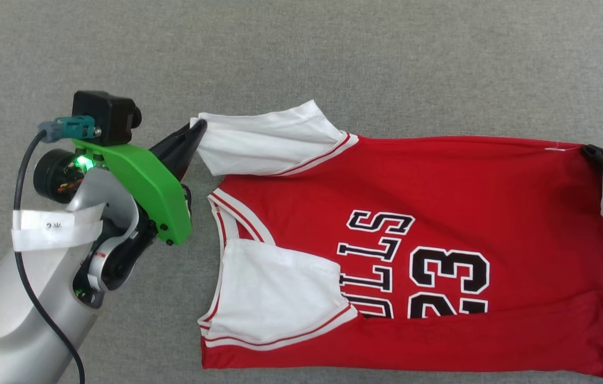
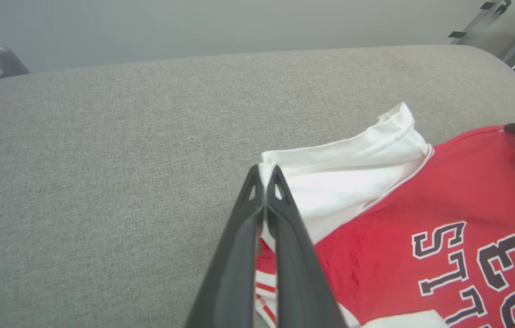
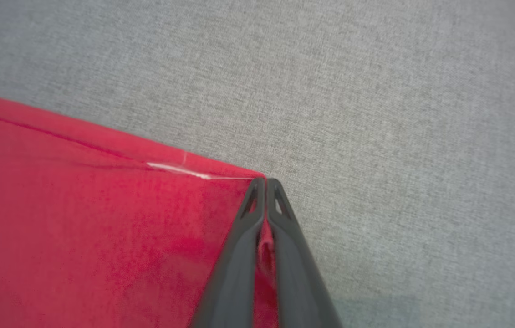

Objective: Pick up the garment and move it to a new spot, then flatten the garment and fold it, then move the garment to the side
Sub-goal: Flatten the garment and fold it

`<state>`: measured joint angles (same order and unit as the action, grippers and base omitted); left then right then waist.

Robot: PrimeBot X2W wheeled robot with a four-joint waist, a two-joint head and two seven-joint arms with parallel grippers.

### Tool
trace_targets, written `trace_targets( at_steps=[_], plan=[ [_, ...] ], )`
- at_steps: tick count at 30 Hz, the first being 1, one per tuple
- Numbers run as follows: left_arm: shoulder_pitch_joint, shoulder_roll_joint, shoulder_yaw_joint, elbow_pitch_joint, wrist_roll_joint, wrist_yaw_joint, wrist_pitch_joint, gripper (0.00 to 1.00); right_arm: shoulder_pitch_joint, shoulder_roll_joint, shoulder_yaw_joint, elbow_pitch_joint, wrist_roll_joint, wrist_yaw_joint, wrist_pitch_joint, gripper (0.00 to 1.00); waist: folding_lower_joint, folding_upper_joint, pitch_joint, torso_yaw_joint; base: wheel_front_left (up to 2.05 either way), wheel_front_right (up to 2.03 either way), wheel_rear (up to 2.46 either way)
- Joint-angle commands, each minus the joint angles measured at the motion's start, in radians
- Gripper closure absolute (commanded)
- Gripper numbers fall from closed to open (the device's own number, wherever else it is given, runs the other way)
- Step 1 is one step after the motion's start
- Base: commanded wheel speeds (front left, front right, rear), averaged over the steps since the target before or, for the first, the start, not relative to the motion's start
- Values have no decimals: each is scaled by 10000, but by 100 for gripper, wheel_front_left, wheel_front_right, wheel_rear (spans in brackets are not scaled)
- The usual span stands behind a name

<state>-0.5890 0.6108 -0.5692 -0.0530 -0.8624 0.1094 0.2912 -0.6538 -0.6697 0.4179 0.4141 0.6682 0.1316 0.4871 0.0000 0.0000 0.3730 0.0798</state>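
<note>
Grey worktop [image 1: 333, 53], garment [image 1: 466, 181] flat. Left gripper [image 1: 198, 126] closed on sleeve [image 1: 264, 138] tip, right gripper [image 1: 589, 151] closed on hem corner [image 1: 573, 145]. Fold step, I judge; next: lift both evenly.

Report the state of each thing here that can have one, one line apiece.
garment: spread on the grey surface, lettering up, near edge folded over the digits.
far sleeve: stretched out, its end pinched.
near sleeve: folded in over the chest.
left gripper: shut on the garment's far sleeve end.
right gripper: shut on the garment's hem corner.
</note>
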Motion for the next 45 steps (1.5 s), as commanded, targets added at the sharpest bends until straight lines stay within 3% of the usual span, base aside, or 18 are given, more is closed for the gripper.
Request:
trace_targets(
  at_steps=[1,11,25,33,45],
  plan=[
    [246,10,68,105,-98,-35,-91,100,199,-64,-73,-62,74,-9,-147,100,0,0,-457,-127,0,0,0],
    [1458,160,-56,151,-501,52,-156,100,1953,-100,-661,-597,835,-9,-1394,100,0,0,-1566,-125,0,0,0],
    [3573,502,-540,-502,-891,559,43,100,4808,-147,-1000,-1575,1314,-9,-3389,100,0,0,-2217,-110,0,0,0],
    [4383,502,-970,-337,-921,756,173,100,5854,-257,-833,-1979,1700,-9,-3577,100,0,0,-2425,-211,0,0,0],
    [4401,319,-1478,543,-714,506,294,100,6127,-805,189,-1923,968,-9,-3485,100,0,0,-2392,-229,0,0,0]
  ],
)
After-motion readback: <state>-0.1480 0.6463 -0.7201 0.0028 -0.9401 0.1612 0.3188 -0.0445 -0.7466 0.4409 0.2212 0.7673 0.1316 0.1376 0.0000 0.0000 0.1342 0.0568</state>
